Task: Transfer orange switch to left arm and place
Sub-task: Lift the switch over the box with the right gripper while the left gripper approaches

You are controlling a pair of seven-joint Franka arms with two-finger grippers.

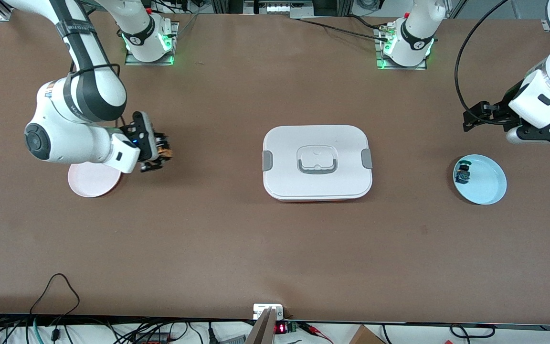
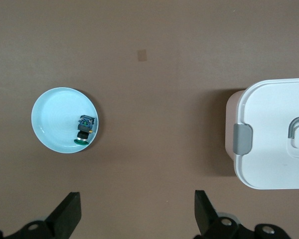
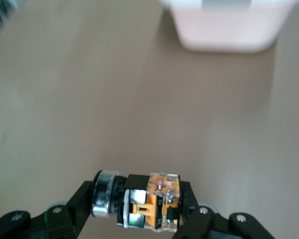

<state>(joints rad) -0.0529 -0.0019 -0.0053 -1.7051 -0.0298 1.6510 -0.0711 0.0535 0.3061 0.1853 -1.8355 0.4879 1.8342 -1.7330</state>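
- Front view: the right gripper [image 1: 159, 154] is clamped on the orange switch [image 1: 164, 153], held in the air over bare table just beside the pink plate [image 1: 91, 181]; the box [image 1: 317, 162] sits mid-table; the left gripper [image 1: 487, 117] waits above the blue plate [image 1: 485, 184]
- Left wrist view: its fingers [image 2: 70, 214] spread wide apart (nothing between them), green-capped switch [image 2: 84, 129] lying in the blue plate
- Right wrist view: the switch [image 3: 147, 201] sideways between the pads

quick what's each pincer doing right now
Left pincer: open, holding nothing, up over the table near the blue plate.
Right pincer: shut on the orange switch, beside the pink plate.
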